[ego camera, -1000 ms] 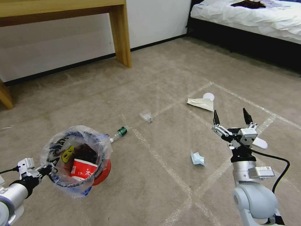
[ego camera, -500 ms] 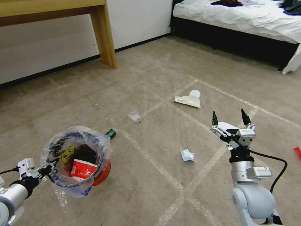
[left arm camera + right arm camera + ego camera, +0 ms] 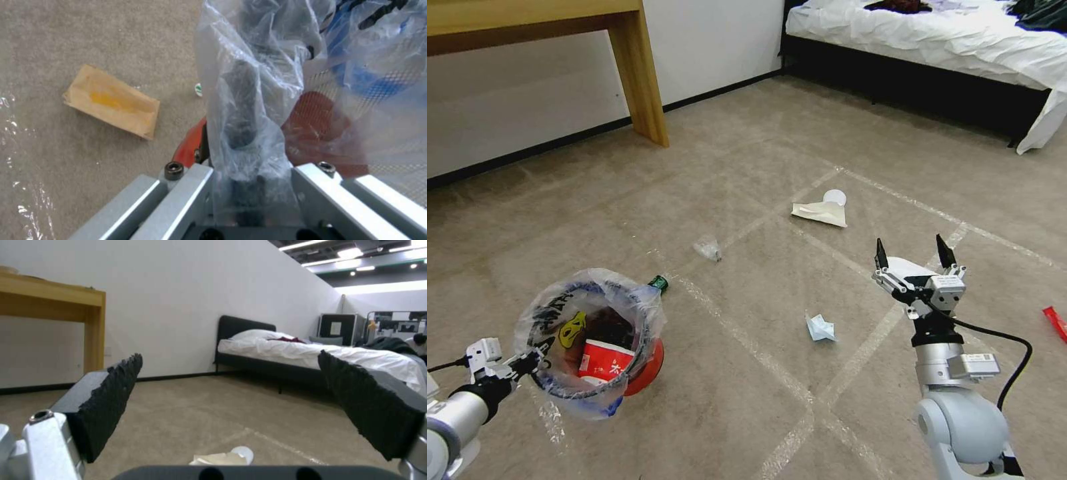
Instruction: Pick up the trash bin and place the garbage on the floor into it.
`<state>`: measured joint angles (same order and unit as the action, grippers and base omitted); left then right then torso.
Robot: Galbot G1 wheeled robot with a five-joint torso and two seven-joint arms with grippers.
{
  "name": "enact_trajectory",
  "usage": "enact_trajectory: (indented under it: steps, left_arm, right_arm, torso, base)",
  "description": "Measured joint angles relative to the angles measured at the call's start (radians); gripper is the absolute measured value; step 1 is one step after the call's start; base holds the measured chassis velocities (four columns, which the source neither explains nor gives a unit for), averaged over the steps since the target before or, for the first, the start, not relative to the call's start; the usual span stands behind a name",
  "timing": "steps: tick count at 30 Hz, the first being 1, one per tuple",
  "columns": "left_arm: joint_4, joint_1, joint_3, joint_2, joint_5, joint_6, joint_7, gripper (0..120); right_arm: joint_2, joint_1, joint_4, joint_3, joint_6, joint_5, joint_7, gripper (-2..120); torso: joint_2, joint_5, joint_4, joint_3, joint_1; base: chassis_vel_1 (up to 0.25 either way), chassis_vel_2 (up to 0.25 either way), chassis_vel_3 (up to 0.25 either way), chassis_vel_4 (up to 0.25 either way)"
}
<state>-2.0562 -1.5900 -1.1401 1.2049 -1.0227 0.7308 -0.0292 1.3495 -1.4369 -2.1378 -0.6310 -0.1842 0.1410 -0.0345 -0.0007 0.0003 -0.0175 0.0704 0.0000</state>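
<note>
The red trash bin (image 3: 642,373) with its printed clear liner hangs at the lower left, and my left gripper (image 3: 534,361) is shut on its near rim. A red-and-white paper cup (image 3: 604,363) lies inside. In the left wrist view the left gripper (image 3: 242,140) pinches liner and dark rim (image 3: 189,148). My right gripper (image 3: 912,251) stands open above the floor (image 3: 747,167), nothing between its fingers (image 3: 111,396). Garbage on the carpet: a blue-white tissue (image 3: 820,328), cream paper with a white cup (image 3: 820,212), clear crumpled plastic (image 3: 708,249), a green-capped bottle (image 3: 658,283) half hidden behind the bin, a red wrapper (image 3: 1055,322).
A tan paper bag (image 3: 113,101) lies on the carpet below the bin. A wooden table leg (image 3: 637,73) stands at the back left by the white wall. A bed (image 3: 934,47) with a dark frame fills the back right. Tape lines cross the carpet.
The whole picture has shifted left, so the camera has turned or driven right. Both arms keep their pose. The red wrapper has come into view at the right edge.
</note>
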Motion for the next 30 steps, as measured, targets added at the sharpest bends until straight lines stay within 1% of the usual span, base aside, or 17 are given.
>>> enact_trajectory:
  steps: [10,15,23,30]
  left_arm:
    - [0.002,-0.007,-0.001,0.006,0.006,-0.003,-0.008,1]
    - [0.001,-0.009,-0.003,0.006,0.006,-0.005,-0.008,1]
    - [0.000,-0.011,-0.003,0.011,0.009,-0.008,-0.009,1]
    - [0.004,-0.012,-0.003,0.017,0.017,-0.012,-0.009,1]
  right_arm:
    - [0.002,-0.006,0.002,0.001,-0.002,-0.004,0.000,100]
    - [0.002,-0.007,0.003,0.001,-0.006,-0.006,0.000,100]
    - [0.001,-0.007,0.013,0.004,-0.024,-0.006,-0.004,100]
    - [-0.010,-0.006,0.024,0.016,-0.042,-0.007,-0.015,100]
  torso:
    - [0.000,0.0000,0.0000,0.000,0.000]
    - [0.000,0.0000,0.0000,0.000,0.000]
    - [0.000,0.0000,0.0000,0.000,0.000]
    - [0.000,0.0000,-0.0001,0.000,0.000]
  base:
    - [0.000,0.000,0.000,0.000]
    - [-0.057,0.058,0.056,-0.066]
    - [-0.050,0.054,0.044,-0.048]
    - [0.000,0.000,0.000,0.000]
